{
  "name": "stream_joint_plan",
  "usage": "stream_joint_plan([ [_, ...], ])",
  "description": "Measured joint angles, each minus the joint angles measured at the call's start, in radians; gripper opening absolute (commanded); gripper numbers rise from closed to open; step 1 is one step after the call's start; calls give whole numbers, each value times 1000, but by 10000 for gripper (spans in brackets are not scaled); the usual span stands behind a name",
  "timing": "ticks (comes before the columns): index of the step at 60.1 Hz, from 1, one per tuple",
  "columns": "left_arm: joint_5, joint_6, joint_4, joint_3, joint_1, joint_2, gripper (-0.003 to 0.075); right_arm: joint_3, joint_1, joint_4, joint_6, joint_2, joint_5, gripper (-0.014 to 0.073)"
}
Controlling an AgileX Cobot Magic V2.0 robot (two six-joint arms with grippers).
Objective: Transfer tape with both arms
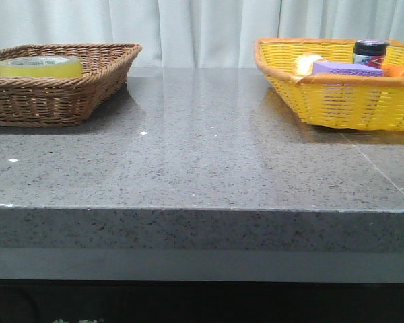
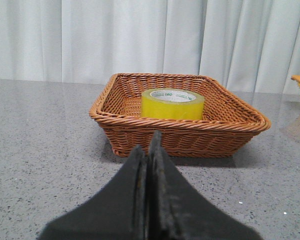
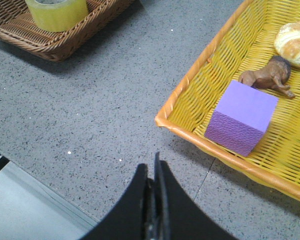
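The yellow tape lies flat in the brown wicker basket at the table's far left. In the left wrist view the tape sits in that basket straight ahead of my left gripper, which is shut with nothing in it, a short way off the basket's near wall. My right gripper is shut and empty above bare table beside the yellow basket; the tape shows far off in that view. Neither arm appears in the front view.
The yellow basket at the far right holds a purple block, a bread roll, a brown animal figure, a dark jar and an orange item. Grey stone table lies between the baskets; a curtain hangs behind.
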Motion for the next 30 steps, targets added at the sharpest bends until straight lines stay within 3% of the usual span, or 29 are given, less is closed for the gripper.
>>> stream_joint_plan([
  [13,0,0,0,0,0,0,-20,73,-76,2,0,-63,-29,-67],
  [30,0,0,0,0,0,0,-20,398,-292,2,0,-372,-215,-67],
])
